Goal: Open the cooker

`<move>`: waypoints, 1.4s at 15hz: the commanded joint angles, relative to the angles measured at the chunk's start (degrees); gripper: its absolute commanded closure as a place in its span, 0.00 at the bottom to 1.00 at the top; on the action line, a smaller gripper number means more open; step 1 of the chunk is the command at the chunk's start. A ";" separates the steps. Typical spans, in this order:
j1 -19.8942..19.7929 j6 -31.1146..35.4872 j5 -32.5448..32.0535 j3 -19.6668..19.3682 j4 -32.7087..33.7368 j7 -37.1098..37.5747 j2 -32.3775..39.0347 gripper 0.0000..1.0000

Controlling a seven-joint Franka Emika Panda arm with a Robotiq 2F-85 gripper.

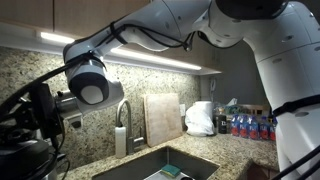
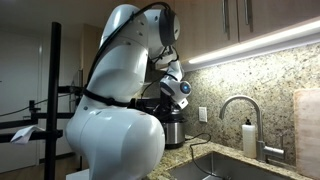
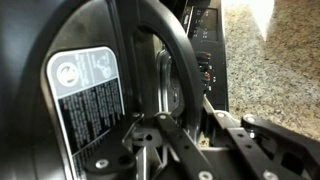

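The cooker (image 2: 172, 131), a squat black pot with a silvery band, stands on the speckled granite bench (image 3: 275, 70) against the backsplash, to the side of the steel sink (image 1: 172, 165) and its curved faucet (image 2: 235, 108). In the wrist view its dark domed lid fills most of the frame: a white-printed label (image 3: 85, 88) lies on the lid, an arched black handle (image 3: 178, 45) crosses it, and the control panel (image 3: 205, 50) shows at the edge next to the bench. The claw (image 3: 175, 132) enters from the bottom of that view, directly over the lid and at the handle's arch, its jaws clenched close together; they pinch the handle. In an exterior view the white arm (image 2: 120, 90) bends down over the cooker, hiding its top. Farther along the bench stand a soap bottle (image 2: 249, 138), a pale cutting board (image 1: 163, 118) leaning on the wall, a white plastic bag (image 1: 200, 118) and a row of bottles (image 1: 250, 126).
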 commanded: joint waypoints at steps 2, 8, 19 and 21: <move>2.16 -9.72 -4.45 -3.70 0.48 10.16 -0.59 0.95; 4.89 -5.22 -7.21 -4.47 0.36 13.20 -2.37 0.96; 9.27 9.00 -12.47 -2.92 -0.40 15.74 -6.62 0.96; 9.00 8.42 -12.42 -3.15 -0.41 16.24 -6.71 0.96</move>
